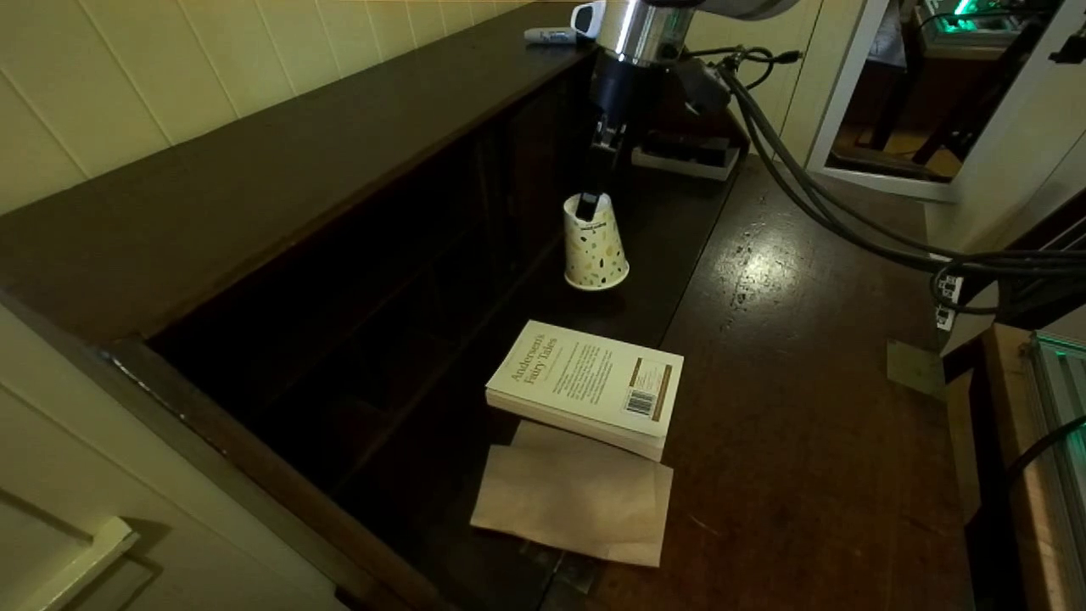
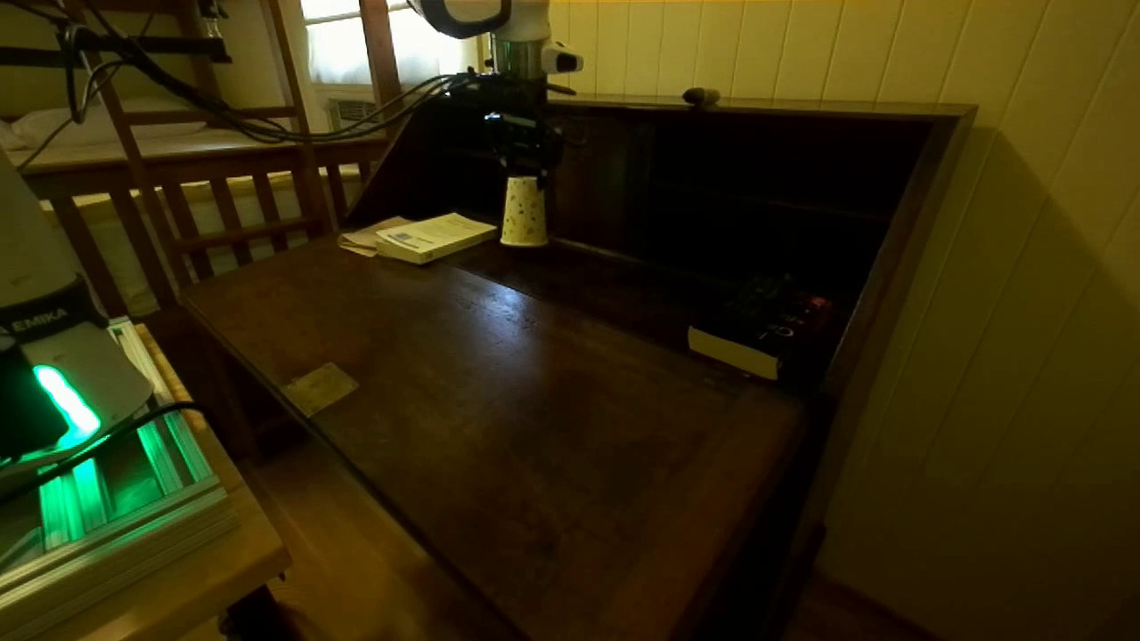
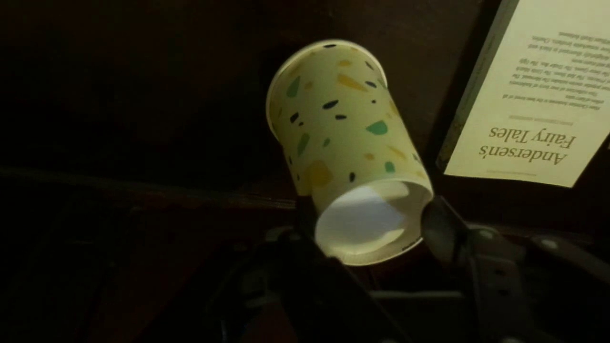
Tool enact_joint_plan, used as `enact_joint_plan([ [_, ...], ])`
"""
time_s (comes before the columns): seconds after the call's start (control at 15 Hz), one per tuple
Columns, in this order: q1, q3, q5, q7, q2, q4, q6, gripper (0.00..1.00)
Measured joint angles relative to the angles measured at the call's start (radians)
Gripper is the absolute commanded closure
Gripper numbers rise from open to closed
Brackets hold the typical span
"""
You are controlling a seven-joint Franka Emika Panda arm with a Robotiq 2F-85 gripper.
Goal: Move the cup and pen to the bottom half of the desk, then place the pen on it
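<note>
Legible: "Andersen's Fairy Tales" on a white paperback (image 1: 585,378), with a barcode on the same face; it lies lower than the claw and near it, with brown paper (image 1: 573,505) just past it. "EMIKA" on the arm base (image 2: 40,318), well apart from the claw in an exterior view. Dark book (image 2: 757,312), on the opposite side of the claw from the paperback: lettering not resolved. Print near the cup's base: too small to read.

Claw (image 3: 371,218): fingers spread to the width of the cup's base, one on each side, gripping the cup (image 3: 350,124). Cup inverted, base between the fingertips, wide rim below the claw. Rim contact with the desk (image 2: 534,401): cannot tell.

Pen (image 1: 550,36): grey, marker-like, on the raised top ledge (image 1: 339,119), higher than the claw, on the side away from the paperback.
</note>
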Motion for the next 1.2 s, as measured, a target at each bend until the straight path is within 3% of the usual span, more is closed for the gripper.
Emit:
enact_joint_plan([
  [0.47,0.007,0.007,-0.060,0.136,0.006,-0.002,0.000,0.66],
  [0.53,0.007,0.007,-0.064,0.143,0.006,-0.002,0.000,0.47],
  [0.6,0.007,0.007,-0.069,0.150,0.006,-0.002,0.000,0.16],
  [0.67,0.007,0.007,-0.075,0.155,0.006,-0.002,0.000,0.16],
  [0.87,0.007,0.007,-0.083,0.161,0.004,-0.002,0.000,0.02],
  [1.2,0.007,0.011,-0.104,0.161,-0.009,-0.002,0.000,0.00],
])
